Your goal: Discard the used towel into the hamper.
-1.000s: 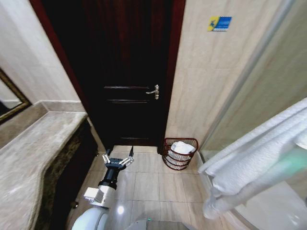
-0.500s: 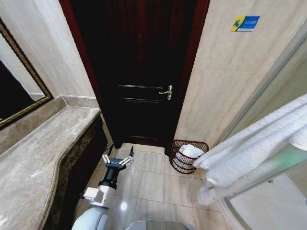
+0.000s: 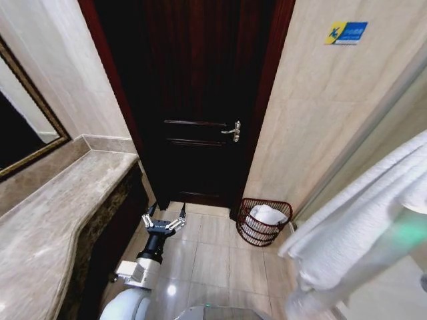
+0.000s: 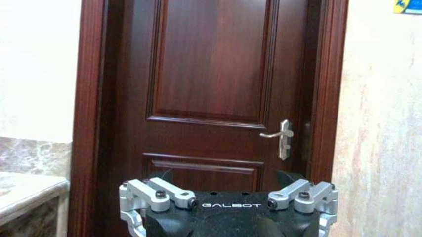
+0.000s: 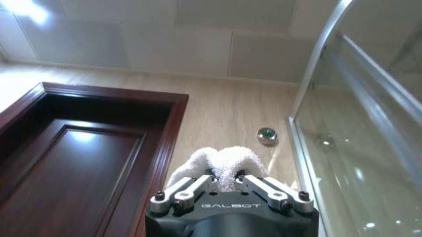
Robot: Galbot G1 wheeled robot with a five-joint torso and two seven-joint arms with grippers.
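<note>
The hamper (image 3: pixel 283 208), a dark reddish wire basket, stands on the tiled floor by the wall right of the door, with a white cloth (image 3: pixel 267 215) lying in it. A large white used towel (image 3: pixel 360 233) hangs close to the head camera on the right. In the right wrist view my right gripper (image 5: pixel 224 178) is shut on a fold of this towel (image 5: pixel 221 159), held high near the ceiling. My left gripper (image 3: pixel 165 222) is held open and level at about door-handle height, left of the hamper and apart from it. The left wrist view shows its knuckles (image 4: pixel 158 193).
A dark wooden door (image 3: pixel 200 100) with a metal handle (image 3: pixel 233 131) is shut straight ahead. A marble counter (image 3: pixel 60 213) and framed mirror (image 3: pixel 20 127) run along the left. A glass shower wall (image 5: pixel 356 123) stands on the right. Tiled floor (image 3: pixel 210 257) lies between.
The head camera has shifted, so door and hamper sit farther right in the picture. The towel has swung lower at the right edge. The left gripper holds its pose.
</note>
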